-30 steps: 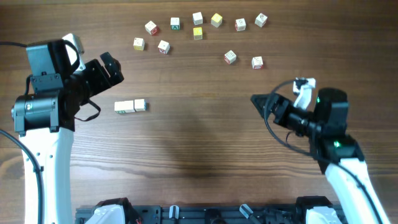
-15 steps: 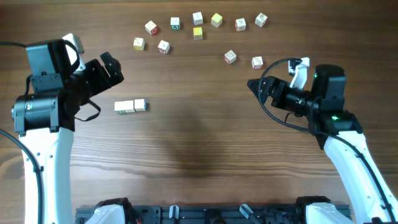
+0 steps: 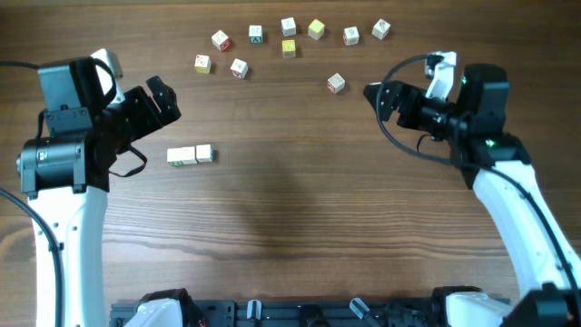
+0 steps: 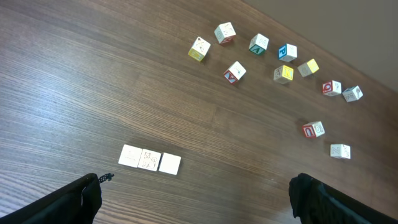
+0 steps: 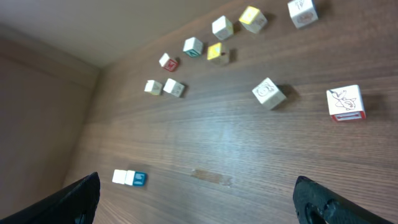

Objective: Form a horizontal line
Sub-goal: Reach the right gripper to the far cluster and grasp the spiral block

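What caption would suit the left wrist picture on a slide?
Open left gripper looks down on a three-cube row, loose cubes scattered beyond.

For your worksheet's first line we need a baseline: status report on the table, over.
Left gripper open, empty. Right gripper open, empty, near loose cubes. Row: three cubes, touching. Nothing in the way.

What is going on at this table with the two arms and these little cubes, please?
Two robot arms are lining small cubes up into a row. Three white cubes already sit edge to edge as a short row near the left pincer, which hovers open and empty. The right pincer, also open and empty, hangs over a loose white cube with a red mark, near the other scattered cubes.
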Controlling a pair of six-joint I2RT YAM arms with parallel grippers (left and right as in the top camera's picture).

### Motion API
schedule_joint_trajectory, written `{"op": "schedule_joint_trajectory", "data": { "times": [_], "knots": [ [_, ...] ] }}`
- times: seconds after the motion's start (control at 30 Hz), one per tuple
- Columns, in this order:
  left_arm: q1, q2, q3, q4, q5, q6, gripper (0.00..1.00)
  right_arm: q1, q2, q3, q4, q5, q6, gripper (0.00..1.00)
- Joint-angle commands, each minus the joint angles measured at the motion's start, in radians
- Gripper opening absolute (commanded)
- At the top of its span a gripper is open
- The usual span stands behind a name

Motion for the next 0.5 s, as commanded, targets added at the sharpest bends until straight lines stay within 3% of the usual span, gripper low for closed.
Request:
{"op": "schedule_joint_trajectory", "data": {
  "times": [0.0,0.47],
  "knots": [
    [0.003,-0.003,-0.008,0.002,-0.01,-0.008,1.0,0.006,0.088,0.057,-0.026,0.017,-0.044,0.99],
    [0.003,-0.003,-0.008,0.002,-0.01,-0.008,1.0,0.011,0.146,0.197,-0.036,0.018,-0.059,0.99]
  ]
}}
